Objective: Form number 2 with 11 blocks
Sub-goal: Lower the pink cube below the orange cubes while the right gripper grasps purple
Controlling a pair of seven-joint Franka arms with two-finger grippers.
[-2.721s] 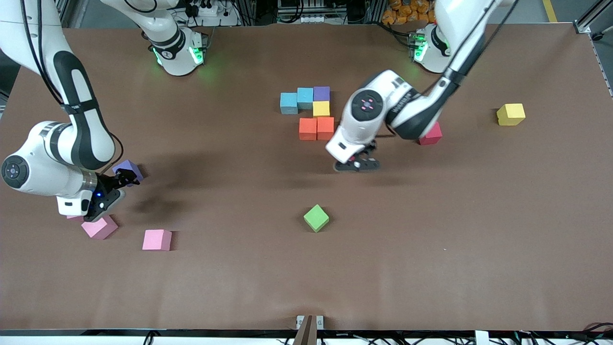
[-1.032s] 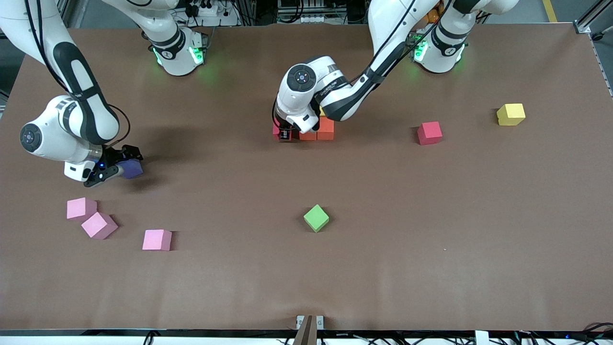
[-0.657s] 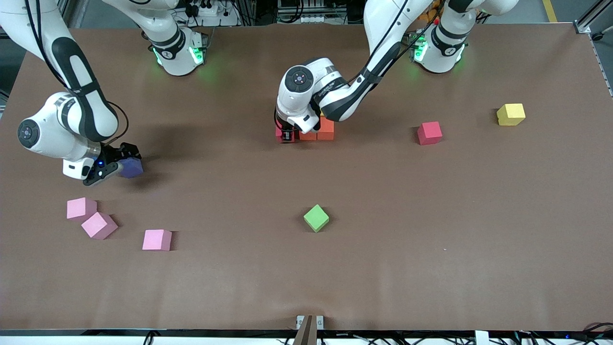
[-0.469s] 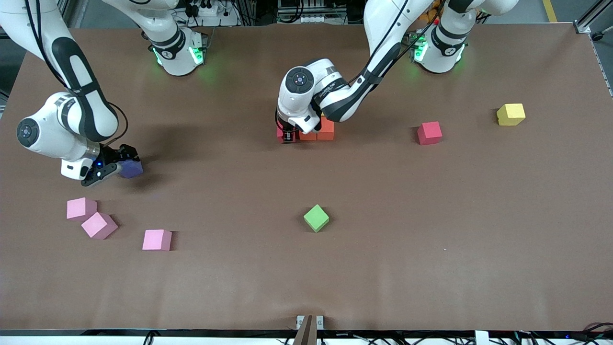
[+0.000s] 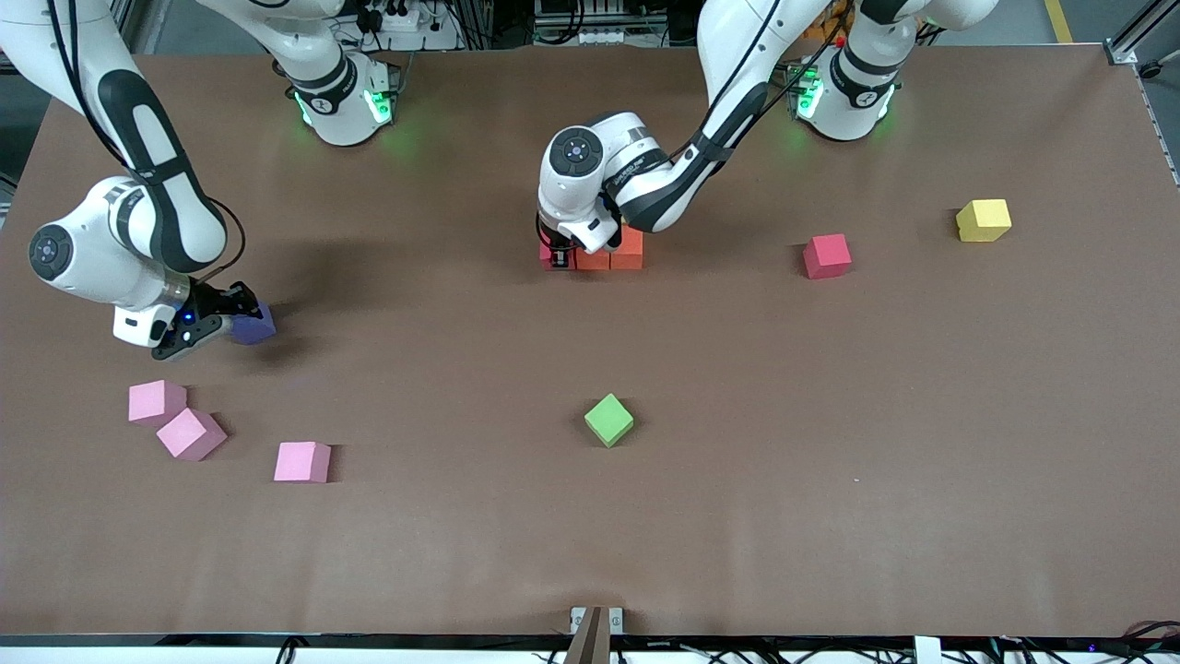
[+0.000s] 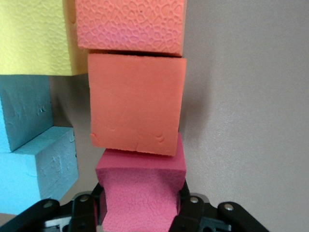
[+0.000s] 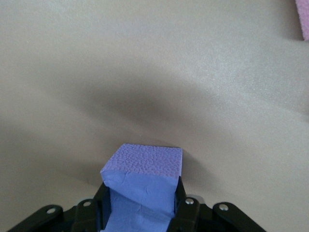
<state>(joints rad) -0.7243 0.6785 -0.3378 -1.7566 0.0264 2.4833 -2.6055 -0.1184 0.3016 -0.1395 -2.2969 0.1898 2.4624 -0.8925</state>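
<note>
The left gripper (image 6: 140, 212) is pinching a red foam cube (image 6: 141, 183) beside two orange foam cubes (image 6: 136, 101); next comes letting go. The right gripper (image 7: 140, 212) is pinching a purple foam cube (image 7: 142, 186) to carry over.

Tabletop (image 5: 830, 480): a brown matte sheet is spread over the whole working surface. Small metal bracket (image 5: 595, 620): fixed at the middle of the tabletop edge nearest the front camera. Cables (image 5: 406, 23): dark leads are bundled above the tabletop's upper edge, between the two bases. Orange objects (image 5: 779, 23): a small heap is seen there too, toward the left arm's end; kind cannot be told.
</note>
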